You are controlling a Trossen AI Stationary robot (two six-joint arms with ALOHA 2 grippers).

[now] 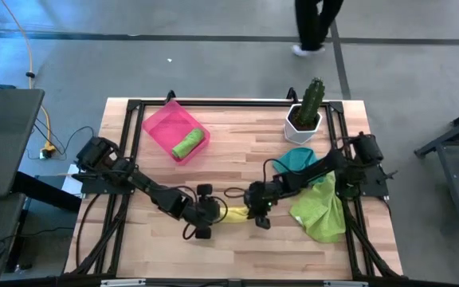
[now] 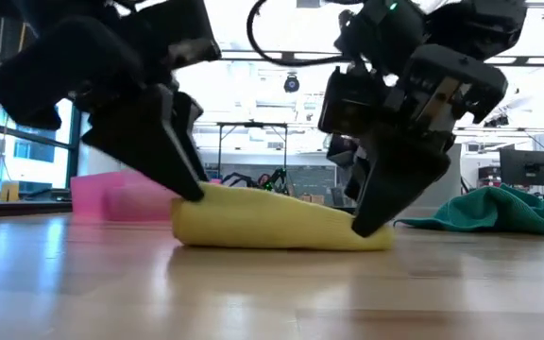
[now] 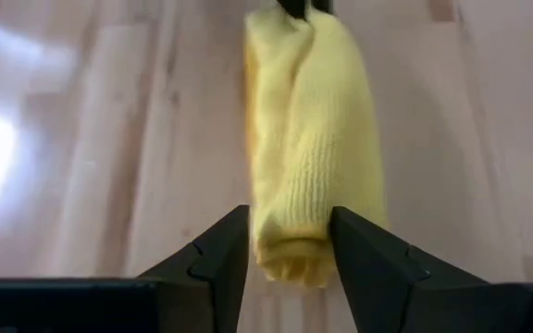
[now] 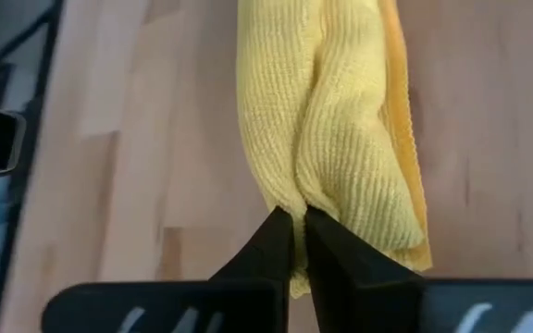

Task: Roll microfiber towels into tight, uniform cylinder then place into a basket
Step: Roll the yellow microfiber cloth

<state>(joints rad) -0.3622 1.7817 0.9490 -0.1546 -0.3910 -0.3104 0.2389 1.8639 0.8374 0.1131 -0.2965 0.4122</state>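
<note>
The left gripper (image 1: 210,214) straddles the left end of the rolled yellow towel (image 1: 235,214), its fingers (image 3: 213,264) parted on either side with small gaps. The right gripper (image 1: 258,217) has its jaws pinched together on a fold at the roll's right end. Bare wood lies around the roll. The pink basket (image 1: 162,121), back left, holds one rolled lime green towel (image 1: 188,145). A teal towel (image 1: 300,157) and a large green towel (image 1: 321,209) lie loose on the right of the table (image 1: 237,167), near a potted cactus (image 1: 307,108).
</note>
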